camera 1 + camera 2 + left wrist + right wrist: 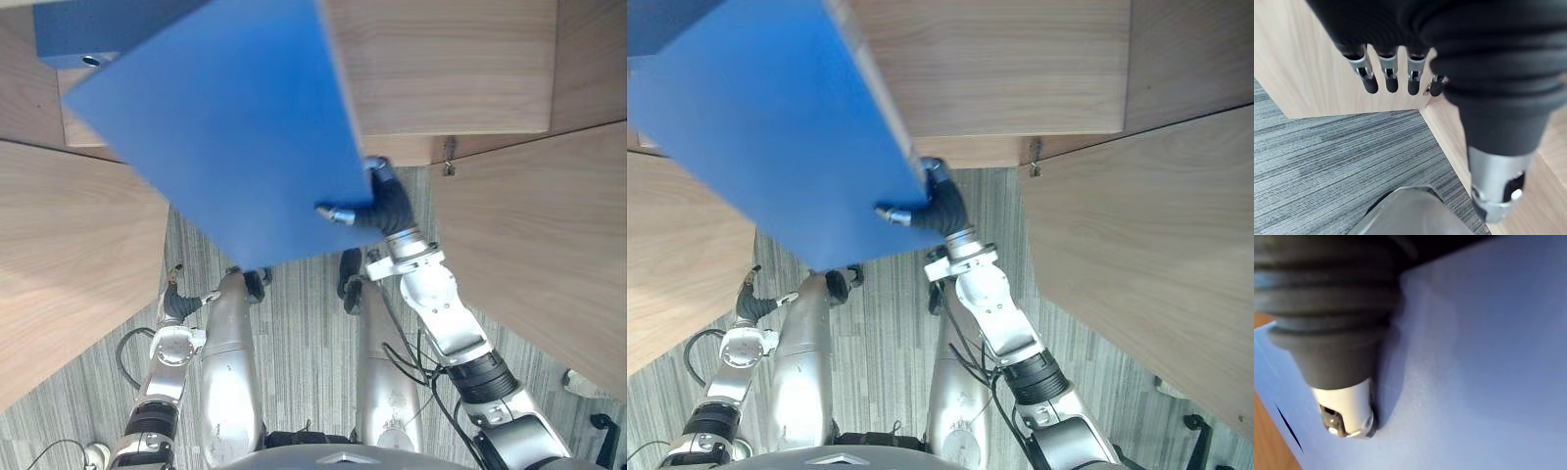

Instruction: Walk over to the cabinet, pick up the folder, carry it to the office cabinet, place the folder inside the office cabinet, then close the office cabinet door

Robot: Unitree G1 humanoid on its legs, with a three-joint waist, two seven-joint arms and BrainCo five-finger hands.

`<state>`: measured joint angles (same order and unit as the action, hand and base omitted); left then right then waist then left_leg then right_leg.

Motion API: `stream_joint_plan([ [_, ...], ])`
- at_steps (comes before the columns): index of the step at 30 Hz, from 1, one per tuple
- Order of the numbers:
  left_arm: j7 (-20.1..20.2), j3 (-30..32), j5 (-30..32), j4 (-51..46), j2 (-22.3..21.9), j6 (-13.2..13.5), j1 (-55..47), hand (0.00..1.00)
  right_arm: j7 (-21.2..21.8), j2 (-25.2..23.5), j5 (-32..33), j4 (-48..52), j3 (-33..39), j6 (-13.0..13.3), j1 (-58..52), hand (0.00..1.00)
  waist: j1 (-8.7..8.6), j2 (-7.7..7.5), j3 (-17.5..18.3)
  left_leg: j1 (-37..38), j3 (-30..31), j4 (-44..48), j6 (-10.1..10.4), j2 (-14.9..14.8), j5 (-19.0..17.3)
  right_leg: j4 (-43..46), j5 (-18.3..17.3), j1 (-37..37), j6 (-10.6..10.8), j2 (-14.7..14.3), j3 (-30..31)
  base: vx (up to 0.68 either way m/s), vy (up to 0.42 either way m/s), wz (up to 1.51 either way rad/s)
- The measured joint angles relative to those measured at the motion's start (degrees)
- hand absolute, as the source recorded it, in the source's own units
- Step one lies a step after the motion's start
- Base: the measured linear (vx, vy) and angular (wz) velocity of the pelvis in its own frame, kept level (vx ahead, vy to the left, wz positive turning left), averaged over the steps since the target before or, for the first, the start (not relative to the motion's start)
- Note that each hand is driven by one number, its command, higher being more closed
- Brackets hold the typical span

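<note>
The blue folder (225, 127) is held up flat and tilted in front of the wooden office cabinet (441, 69), hiding much of its opening. My right hand (387, 208) grips the folder's near right corner, its thumb (1347, 416) pressed on the blue face (1488, 357) and its fingers hidden beneath. My left hand (179, 302) hangs low at my left side, away from the folder. Its fingers (1391, 73) are straight and hold nothing, with a wooden panel just past them.
An open wooden door (69, 264) stands on the left and another (539, 255) on the right, flanking the gap where I stand. A metal hinge (449, 157) shows under the cabinet's edge. Grey striped carpet (304, 333) covers the floor.
</note>
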<state>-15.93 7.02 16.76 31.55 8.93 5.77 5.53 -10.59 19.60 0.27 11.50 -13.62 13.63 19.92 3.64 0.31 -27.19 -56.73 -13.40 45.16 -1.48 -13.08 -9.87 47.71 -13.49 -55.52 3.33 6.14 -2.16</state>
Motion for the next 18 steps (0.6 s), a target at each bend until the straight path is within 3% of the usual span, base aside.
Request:
stream_joint_plan([
  [4, 0.1, 0.5, -1.0, -1.4, -0.5, 0.0, 0.1, 0.00, -2.1, -1.8, 5.5, -4.8, 4.7, 0.1, 3.4, 1.00, 0.22, 0.05, -0.1, -1.0, 0.3, 0.3, 0.0, 0.0, 0.1, 1.0, -0.6, -1.1, -0.3, 0.0, -0.1, 0.05, -0.044, 0.04],
  [11, 0.1, 0.6, -4.2, -3.9, -1.7, 0.6, 2.4, 0.00, -5.9, -4.0, 21.0, -14.9, 12.2, 0.2, 15.3, 1.00, 0.76, 0.31, -0.2, -3.6, 0.9, 1.7, 0.2, -0.5, 0.0, 2.8, -1.2, -3.7, -0.5, -0.2, -0.4, 0.02, -0.038, 0.00],
  [18, -0.1, 0.7, -7.7, -5.2, -4.6, 2.2, 3.4, 0.00, -13.2, -6.0, 23.0, -22.0, 17.9, -0.2, 25.6, 1.00, 1.15, 0.32, -0.2, -4.9, 2.2, 1.7, 0.3, -0.3, 0.3, 2.7, -1.3, -4.1, -0.7, 0.0, -1.6, 0.00, -0.024, 0.05],
])
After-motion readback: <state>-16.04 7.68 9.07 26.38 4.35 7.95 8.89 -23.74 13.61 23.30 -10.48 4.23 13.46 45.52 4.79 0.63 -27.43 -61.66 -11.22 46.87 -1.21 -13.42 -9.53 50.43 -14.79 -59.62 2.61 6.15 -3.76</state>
